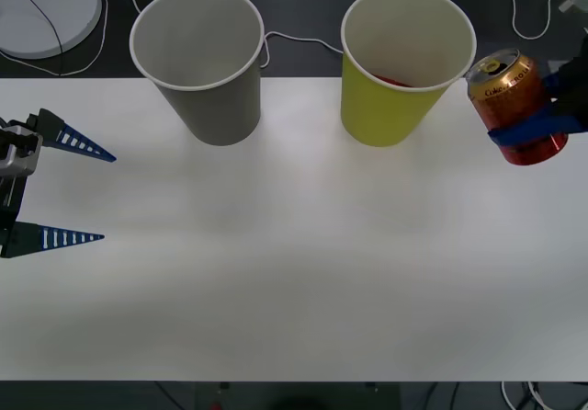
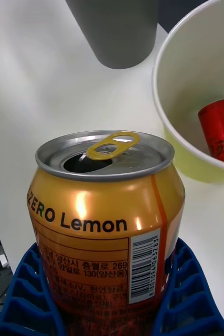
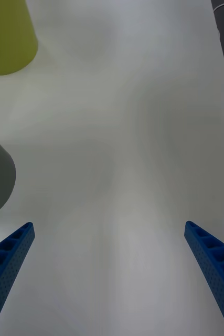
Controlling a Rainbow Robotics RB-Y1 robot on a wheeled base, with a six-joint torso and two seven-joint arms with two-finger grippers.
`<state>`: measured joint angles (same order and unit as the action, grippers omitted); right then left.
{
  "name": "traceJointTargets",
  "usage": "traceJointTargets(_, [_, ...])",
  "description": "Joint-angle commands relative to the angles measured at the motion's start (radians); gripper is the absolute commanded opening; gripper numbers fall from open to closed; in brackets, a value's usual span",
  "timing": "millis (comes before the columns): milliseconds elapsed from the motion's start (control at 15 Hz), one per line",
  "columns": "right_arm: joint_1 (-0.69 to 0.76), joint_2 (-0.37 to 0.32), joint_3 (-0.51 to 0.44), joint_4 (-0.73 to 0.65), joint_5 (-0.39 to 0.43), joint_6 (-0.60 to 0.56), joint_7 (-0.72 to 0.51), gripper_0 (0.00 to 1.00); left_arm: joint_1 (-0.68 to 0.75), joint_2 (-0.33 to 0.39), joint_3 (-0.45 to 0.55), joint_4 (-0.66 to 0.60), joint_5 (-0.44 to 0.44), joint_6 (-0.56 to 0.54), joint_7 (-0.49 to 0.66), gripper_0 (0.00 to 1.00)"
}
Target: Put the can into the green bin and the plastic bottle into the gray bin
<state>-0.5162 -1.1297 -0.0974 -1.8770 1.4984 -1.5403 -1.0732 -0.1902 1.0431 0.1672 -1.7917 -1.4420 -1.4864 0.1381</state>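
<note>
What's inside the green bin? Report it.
A red can lies against the white inner wall of the green bin. The bin's floor beneath it is hidden by its near wall. The right pincer holds an orange can beside the bin, outside it.

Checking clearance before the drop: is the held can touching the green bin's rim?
Apart. The right wrist view shows white table between the can, clamped in the right gripper, and the green bin.
</note>
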Motion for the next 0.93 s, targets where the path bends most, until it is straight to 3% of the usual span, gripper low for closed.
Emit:
traceJointTargets(67, [-0.186, -0.007, 0.148, 0.125, 0.014, -0.001, -0.007, 0.00, 0.000, 0.000, 0.000, 0.000, 0.000, 0.000, 0.000, 1.00])
traceJointTargets(400, [-0.469, 0.028, 0.360, 0.372, 0.051, -0.001, -0.016, 0.00, 0.000, 0.000, 0.000, 0.000, 0.000, 0.000, 0.000, 1.00])
traceJointTargets(933, [-0.604, 0.203, 0.377, 0.513, 0.333, 0.009, -0.034, 0.00, 0.000, 0.000, 0.000, 0.000, 0.000, 0.000, 0.000, 1.00])
